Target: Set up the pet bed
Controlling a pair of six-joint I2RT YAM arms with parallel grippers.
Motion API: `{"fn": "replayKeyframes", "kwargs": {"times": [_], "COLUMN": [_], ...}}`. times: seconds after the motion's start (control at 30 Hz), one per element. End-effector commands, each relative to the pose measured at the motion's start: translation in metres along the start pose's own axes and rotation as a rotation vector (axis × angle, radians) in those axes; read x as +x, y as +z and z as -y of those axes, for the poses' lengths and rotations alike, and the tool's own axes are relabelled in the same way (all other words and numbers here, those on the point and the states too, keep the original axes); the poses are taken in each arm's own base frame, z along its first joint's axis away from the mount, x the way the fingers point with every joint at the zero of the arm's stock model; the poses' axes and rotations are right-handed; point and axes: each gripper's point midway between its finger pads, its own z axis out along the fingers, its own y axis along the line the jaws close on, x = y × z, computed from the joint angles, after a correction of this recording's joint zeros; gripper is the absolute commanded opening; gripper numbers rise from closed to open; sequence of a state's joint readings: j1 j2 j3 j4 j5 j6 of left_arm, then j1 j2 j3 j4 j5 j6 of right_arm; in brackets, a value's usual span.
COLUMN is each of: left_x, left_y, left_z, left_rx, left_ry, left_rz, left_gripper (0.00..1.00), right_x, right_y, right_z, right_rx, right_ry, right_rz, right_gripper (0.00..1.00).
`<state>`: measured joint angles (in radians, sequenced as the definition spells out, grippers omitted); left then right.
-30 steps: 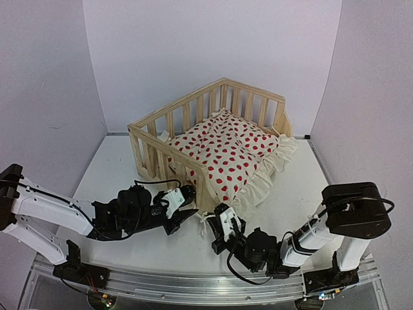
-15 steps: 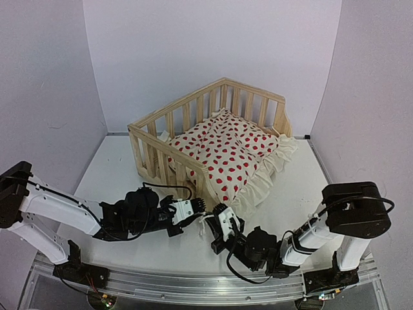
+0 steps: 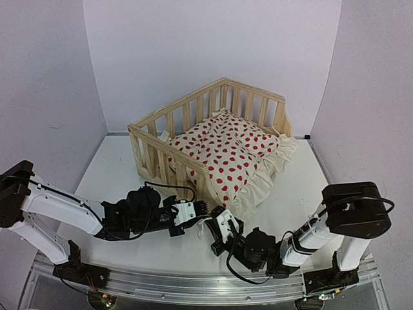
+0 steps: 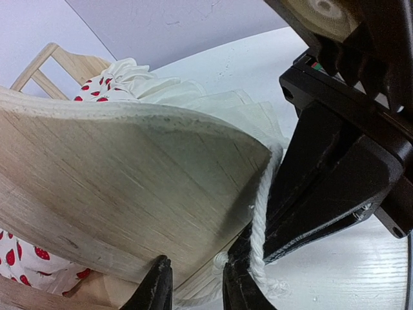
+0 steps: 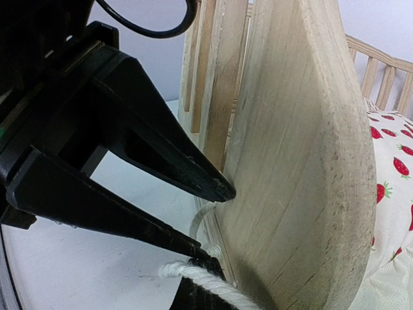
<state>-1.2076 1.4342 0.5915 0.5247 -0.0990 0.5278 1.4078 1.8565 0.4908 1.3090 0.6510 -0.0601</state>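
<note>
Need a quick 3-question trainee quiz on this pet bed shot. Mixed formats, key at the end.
1. True or false: the cushion has its ruffle spilling out of the open side of the pet bed.
2. What is the right gripper pinching? A) a frame slat B) the white tie string C) a table edge
3. Fill in: the left gripper has its jaws ___.
Key: 1 true; 2 B; 3 open.
</note>
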Motion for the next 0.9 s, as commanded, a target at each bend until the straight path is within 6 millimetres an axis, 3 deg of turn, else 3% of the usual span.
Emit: {"fn": "replayKeyframes", "kwargs": {"times": [0.0,0.37,0.63,0.87], "left_x": [-0.017,-0.019,-0.02,-0.021], "left_y": [0.001,-0.019,0.0,0.003], "left_z": [-0.006,-0.021,-0.015,-0.016], "left_rx": [-0.014,-0.097,-0.069,-0.07], "left_ry": [0.021,-0.021,0.017,0.024], "left_rz": [0.065,0.097,0.084,0.08], "left_gripper": [0.28,0.27,0.25,0.26], "right_x": [-0.046,-0.046,-0.045,-0.049], "right_y": [0.002,0.0,0.002,0.004], "right_z": [0.003,0.011,0.001,-0.004], "right_rx": [0.006,0.044,-0.004,-0.026], "right_ry": [0.079,0.078,0.078,0.081], "right_rz": [0.121,0.118,0.121,0.13], "right_gripper": [0.0,0.0,0.0,0.0]}}
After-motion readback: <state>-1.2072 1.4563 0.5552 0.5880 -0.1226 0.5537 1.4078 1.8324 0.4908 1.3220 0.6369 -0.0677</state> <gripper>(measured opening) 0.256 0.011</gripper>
